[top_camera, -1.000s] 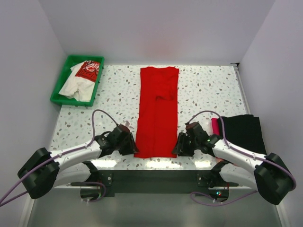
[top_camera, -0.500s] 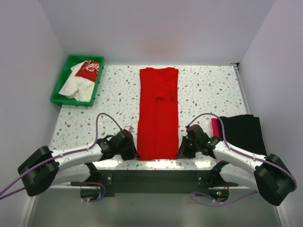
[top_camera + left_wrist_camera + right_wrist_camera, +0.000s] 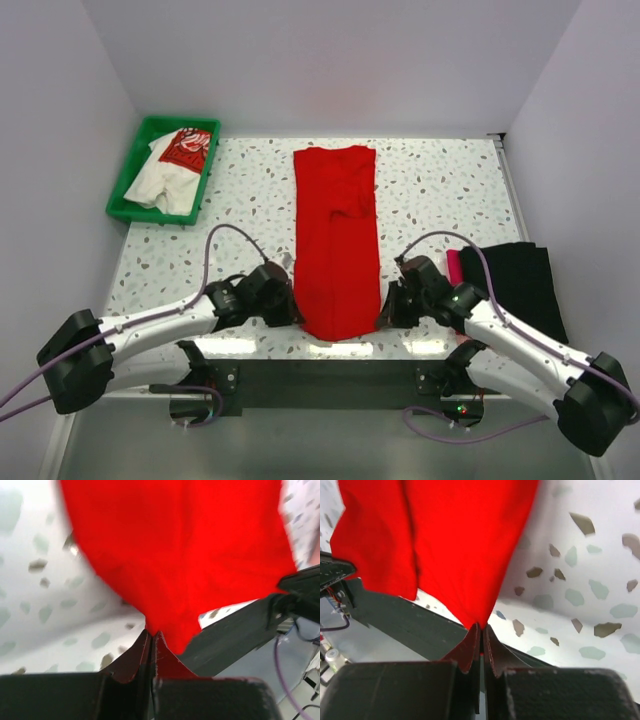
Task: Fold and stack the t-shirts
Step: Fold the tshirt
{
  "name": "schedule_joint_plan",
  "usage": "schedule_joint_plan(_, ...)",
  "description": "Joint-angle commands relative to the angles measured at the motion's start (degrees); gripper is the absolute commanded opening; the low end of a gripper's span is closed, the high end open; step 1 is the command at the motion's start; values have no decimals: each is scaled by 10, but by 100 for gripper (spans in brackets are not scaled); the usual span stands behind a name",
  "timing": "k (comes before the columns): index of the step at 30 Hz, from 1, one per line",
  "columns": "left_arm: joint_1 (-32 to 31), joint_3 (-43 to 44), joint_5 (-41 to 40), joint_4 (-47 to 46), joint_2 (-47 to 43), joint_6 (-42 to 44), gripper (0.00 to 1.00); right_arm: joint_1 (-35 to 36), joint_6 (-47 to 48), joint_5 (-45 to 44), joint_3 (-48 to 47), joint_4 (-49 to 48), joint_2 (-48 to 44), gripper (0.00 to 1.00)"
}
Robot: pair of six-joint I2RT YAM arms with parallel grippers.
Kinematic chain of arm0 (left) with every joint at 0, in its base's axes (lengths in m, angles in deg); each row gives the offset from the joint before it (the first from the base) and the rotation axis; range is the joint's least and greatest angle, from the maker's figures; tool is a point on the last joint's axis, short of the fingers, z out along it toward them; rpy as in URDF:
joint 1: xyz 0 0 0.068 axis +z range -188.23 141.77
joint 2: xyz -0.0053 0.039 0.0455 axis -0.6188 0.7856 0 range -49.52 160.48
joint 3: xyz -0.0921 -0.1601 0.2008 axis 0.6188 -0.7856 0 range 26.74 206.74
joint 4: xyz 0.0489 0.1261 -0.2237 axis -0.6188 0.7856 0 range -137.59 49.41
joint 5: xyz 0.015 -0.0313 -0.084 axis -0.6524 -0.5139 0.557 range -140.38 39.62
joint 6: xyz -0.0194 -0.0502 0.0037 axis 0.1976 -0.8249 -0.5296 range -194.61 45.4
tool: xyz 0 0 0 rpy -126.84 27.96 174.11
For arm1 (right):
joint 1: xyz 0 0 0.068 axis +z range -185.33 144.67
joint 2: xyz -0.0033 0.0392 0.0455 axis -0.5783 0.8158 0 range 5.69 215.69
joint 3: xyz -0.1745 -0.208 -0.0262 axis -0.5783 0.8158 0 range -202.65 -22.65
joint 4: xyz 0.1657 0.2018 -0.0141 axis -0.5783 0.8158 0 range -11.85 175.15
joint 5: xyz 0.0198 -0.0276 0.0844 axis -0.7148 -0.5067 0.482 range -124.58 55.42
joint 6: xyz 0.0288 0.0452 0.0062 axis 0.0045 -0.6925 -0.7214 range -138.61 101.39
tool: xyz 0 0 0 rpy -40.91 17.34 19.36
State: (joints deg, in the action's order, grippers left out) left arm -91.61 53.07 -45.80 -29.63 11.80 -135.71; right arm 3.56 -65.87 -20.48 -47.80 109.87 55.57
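Up top first: bent low and angled inward on both sides, pinching the near corners of the red t-shirt (image 3: pixel 337 240) with the left gripper (image 3: pixel 296 310) and right gripper (image 3: pixel 384 306). Stretched lengthwise down the middle of the speckled table (image 3: pixel 450 190), near end narrowed. Hard to make out fingertips under the wrists. Back left, in the green tray (image 3: pixel 118 195), a crumpled white t-shirt (image 3: pixel 165 175). Far right, a black t-shirt (image 3: pixel 520 280) and a magenta t-shirt (image 3: pixel 455 266), partly covered by the right arm.

Left wrist: clamped tight on a red corner, cloth blurred.

Right wrist: same tight pinch, opposite corner.
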Motion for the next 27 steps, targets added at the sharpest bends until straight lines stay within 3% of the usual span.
schedule_joint_plan(1, 26, 95, -33, -1, 34, 63, 0, 1, 35, -48, -75, 13, 27, 0)
schedule_joint_plan(8, 113, 181, -24, -49, 128, 85, 0, -30, 65, -139, -217, -38, 158, 0)
schedule_joint_plan(17, 198, 304, -40, -79, 261, 102, 0, -139, 77, -105, -332, -118, 347, 0)
schedule_joint_plan(27, 272, 394, -18, -111, 379, 121, 0, -197, 67, -75, -444, -157, 484, 0)
